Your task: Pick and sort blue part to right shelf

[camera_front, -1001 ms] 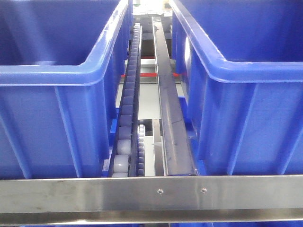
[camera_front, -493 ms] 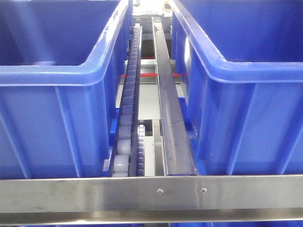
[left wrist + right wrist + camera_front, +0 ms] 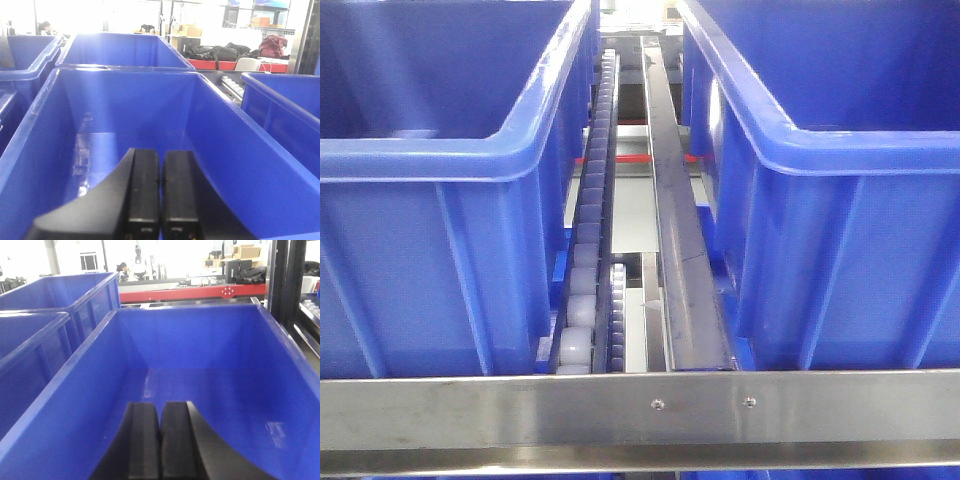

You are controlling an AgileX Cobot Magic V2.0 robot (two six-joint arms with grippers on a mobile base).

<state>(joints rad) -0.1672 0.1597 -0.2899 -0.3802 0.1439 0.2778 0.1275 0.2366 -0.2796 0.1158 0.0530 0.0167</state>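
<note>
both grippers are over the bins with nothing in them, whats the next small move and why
Probably back the arms away from the shelf to go find the blue part. The left gripper and right gripper each have their fingers pressed together with nothing between them, each above a blue bin whose visible floor is bare, and no blue part shows in any view.

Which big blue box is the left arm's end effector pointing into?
The nearest blue bin, right beneath the left end effector. Its floor shows past the closed fingers; the other bins sit behind or beside.

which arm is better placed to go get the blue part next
Neither stands out. Left gripper and right gripper both hang shut and empty over blue bins; no blue part shows.
</note>
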